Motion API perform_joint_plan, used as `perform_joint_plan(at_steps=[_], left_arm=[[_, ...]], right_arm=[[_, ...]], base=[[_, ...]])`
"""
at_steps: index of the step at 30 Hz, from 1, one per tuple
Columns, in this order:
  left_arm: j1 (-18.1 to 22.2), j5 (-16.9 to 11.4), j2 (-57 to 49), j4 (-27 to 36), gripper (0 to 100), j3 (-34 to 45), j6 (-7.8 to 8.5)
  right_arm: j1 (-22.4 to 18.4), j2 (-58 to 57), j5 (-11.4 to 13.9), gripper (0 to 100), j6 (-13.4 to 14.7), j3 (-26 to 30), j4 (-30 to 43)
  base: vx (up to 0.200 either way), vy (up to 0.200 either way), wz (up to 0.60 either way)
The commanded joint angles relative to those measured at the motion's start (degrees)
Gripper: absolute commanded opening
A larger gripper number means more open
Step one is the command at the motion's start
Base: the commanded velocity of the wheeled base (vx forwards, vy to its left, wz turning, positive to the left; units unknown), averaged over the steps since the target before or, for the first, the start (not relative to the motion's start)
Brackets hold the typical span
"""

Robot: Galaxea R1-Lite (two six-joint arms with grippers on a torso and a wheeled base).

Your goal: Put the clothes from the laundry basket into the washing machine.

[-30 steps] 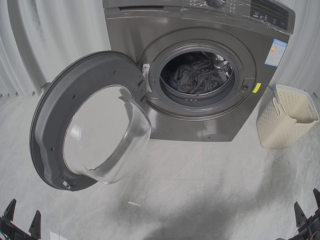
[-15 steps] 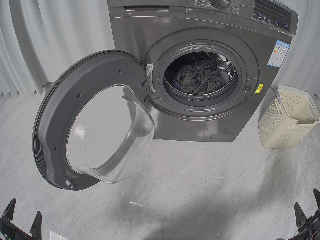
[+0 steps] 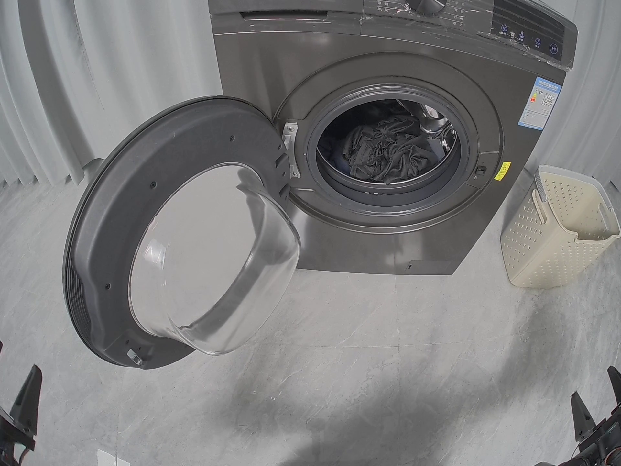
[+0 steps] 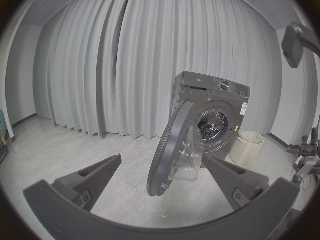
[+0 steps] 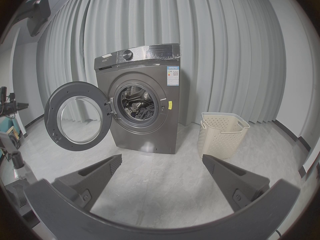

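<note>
Leftward swings the left gripper [image 4: 161, 157], fingers spread, holding nothing. The right gripper [image 5: 161, 157] gapes empty too. Ahead, nearer that right arm, stands the laundry basket [image 3: 563, 228], seemingly bare. Farther off, dark clothes [image 3: 388, 150] lie inside the washing machine [image 3: 259, 66].

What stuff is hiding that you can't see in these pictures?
Laundry basket bottom: right wrist view, its own wall hides it.
Drum floor: head view, dark clothes cover it.
Washing machine panel marks: left wrist view, too small.
</note>
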Motion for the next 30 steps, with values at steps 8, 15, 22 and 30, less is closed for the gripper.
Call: perform_joint_plan(at_steps=[8,15,22,30], left_arm=[[-1.58,-3.40,30.90,-12.52,100,-8.64,-1.05],[-1.49,-5.42,39.86,-18.49,100,-10.31,-1.22],[-2.63,-9.38,43.64,-20.78,100,-9.87,-0.78],[-12.04,-11.75,42.50,-20.69,100,-9.17,-1.49]], right_arm=[[0.02,-0.17,-0.06,100,-0.02,1.01,0.06],[0.02,-0.17,-0.06,100,-0.02,1.01,0.06],[0.02,-0.17,0.03,100,-0.02,1.01,0.06],[0.02,-0.26,0.03,100,-0.11,1.01,-0.03]], base=[[0.000,0.000,0.00],[0.000,0.000,0.00],[0.000,0.000,0.00],[0.000,0.000,0.00]])
